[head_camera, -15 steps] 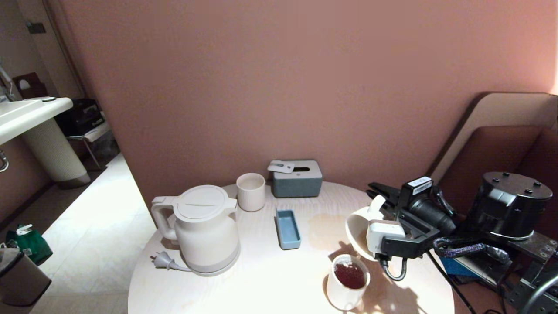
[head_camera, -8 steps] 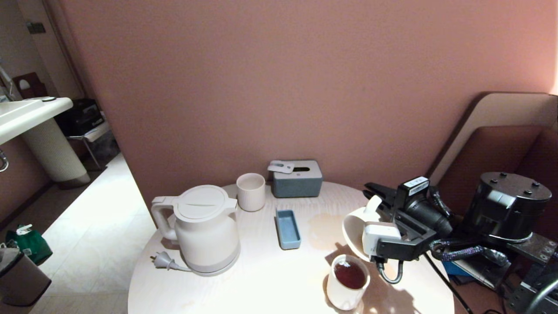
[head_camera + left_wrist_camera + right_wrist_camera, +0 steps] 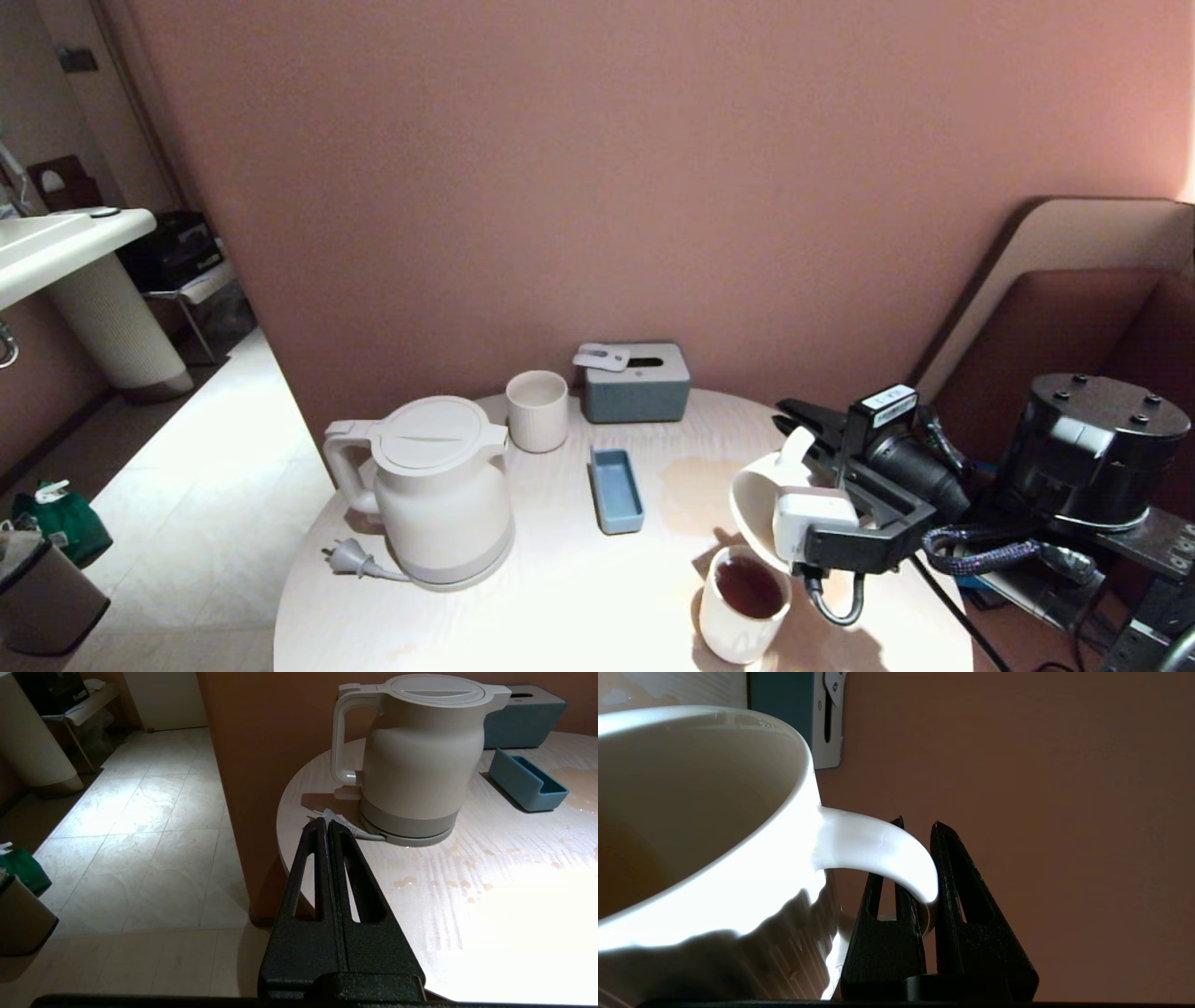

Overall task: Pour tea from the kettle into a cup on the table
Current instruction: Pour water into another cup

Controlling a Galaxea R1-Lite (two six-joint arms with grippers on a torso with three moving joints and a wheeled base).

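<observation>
On the table's right side: the right gripper [image 3: 810, 446] holds a ribbed mug [image 3: 758, 499] tipped on its side, mouth turned toward the near cup [image 3: 742, 605].
Right pincer: clamped on the mug's ear handle [image 3: 878, 851], one finger each side; gripping by the handle probably lets the wrist roll the mug to pour.
Mug contents: its inner wall shows pale, and I can see amber-brown tea left in it.
Why tilted: the mug hangs just above and behind the near cup, so by my reading it serves as the pouring vessel, though the task names the kettle.
Near cup: upright near the table's front edge, holding dark reddish-brown tea [image 3: 748, 587] that comes fairly close to the rim.
Kettle [image 3: 434, 487]: upright on its base on the left of the table [image 3: 579, 597], lid shut, plug lying beside it, well apart from both grippers; what it holds is hidden.
Left gripper [image 3: 326, 833]: fingers pressed together on nothing, parked off the table's left edge, pointing toward the kettle.
Back cup [image 3: 537, 410]: ribbed tumbler near the wall, upright; contents not visible.
Blue tray [image 3: 616, 489]: open, nothing seen in it, between kettle and mug.
Grey box [image 3: 637, 383]: at the back, beside the tumbler.
Tabletop: pale wet patches and droplets, likely spills.
Progress: the near cup looks filled; moving the tipped mug further over it seems next.
</observation>
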